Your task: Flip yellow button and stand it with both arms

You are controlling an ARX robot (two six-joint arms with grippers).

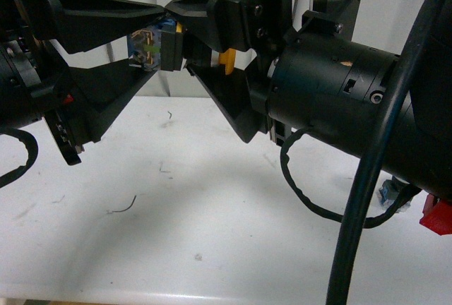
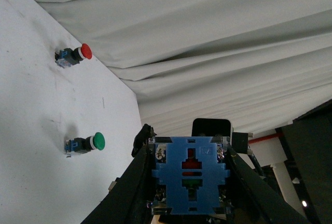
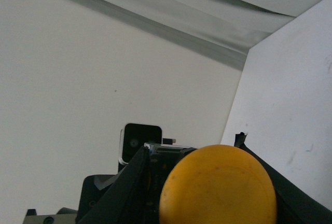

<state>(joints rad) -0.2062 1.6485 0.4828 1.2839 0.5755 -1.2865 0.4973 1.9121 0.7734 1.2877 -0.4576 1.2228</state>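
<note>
The yellow button (image 1: 150, 44) hangs in the air well above the white table (image 1: 176, 199), lying sideways between both arms. My left gripper (image 1: 161, 37) comes in from the left and is shut on its blue-clear contact block. My right gripper (image 1: 180, 37) comes in from the right and is closing on the cap end. In the left wrist view the blue block (image 2: 189, 177) fills the space between the left gripper (image 2: 190, 143) fingers. In the right wrist view the round yellow cap (image 3: 218, 187) sits between the right gripper (image 3: 191, 145) fingers, facing the camera.
A red-capped button (image 2: 75, 54) and a green-capped button (image 2: 87, 143) lie on their sides on the table near the grey curtain (image 2: 207, 37). The bulky right arm (image 1: 339, 93) and its black cable (image 1: 311, 192) hide the table's right side.
</note>
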